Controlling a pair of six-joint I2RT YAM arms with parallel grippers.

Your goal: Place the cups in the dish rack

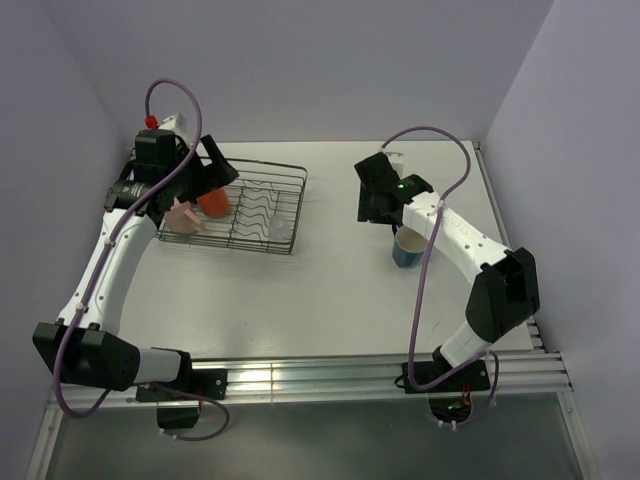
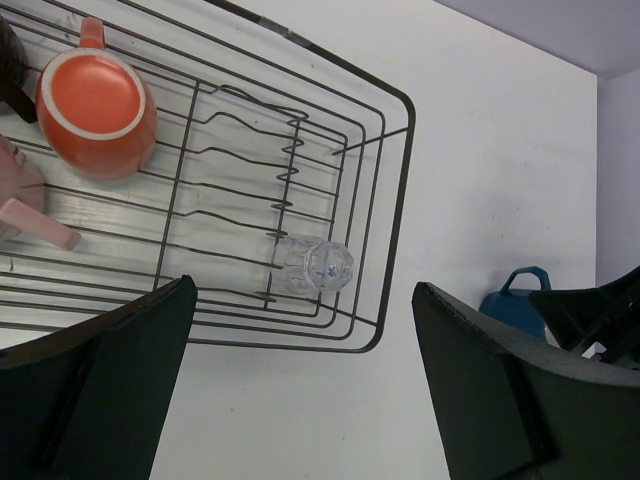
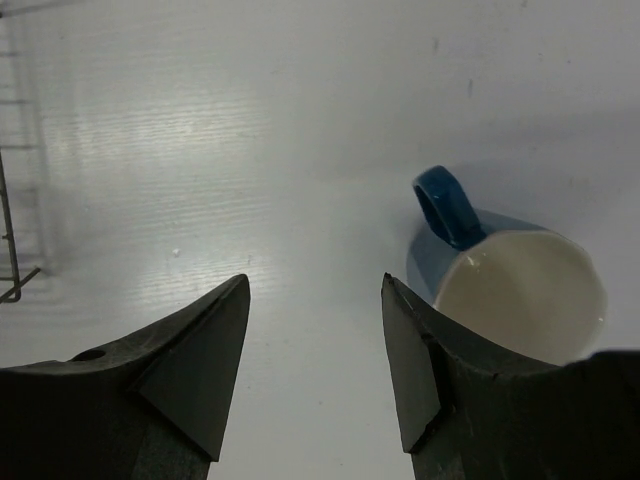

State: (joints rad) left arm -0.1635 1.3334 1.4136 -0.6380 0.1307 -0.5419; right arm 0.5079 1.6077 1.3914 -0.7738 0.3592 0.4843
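- Working outward from the near edge of the table, I come first to the blue mug; it stands upright on the tabletop right of centre, outside the rack, with its pale inside facing up.
- In the right wrist view its handle points to the upper left; the body sits just beside the outer face of one finger, not between the two; I cannot tell whether it touches.
- My right gripper is released; its jaws stand apart with only tabletop between them, and it grasps nothing.
- The dish rack sits on the left part of the table, well apart from the blue mug; it is a dark wire basket with a row of upright dividers across its middle.
- A clear glass tumbler stands upside down inside the rack, toward the right end and against the dividers.
- The pink mug is in the rack's left end, cut off by the edge of the left wrist view; its handle sticks out to one side.
- The orange mug is just beside the pink one, further back in the rack; it shows a round orange face ringed by a pale line.
- My left gripper hangs above the rack; its jaws are spread wide and it holds nothing.
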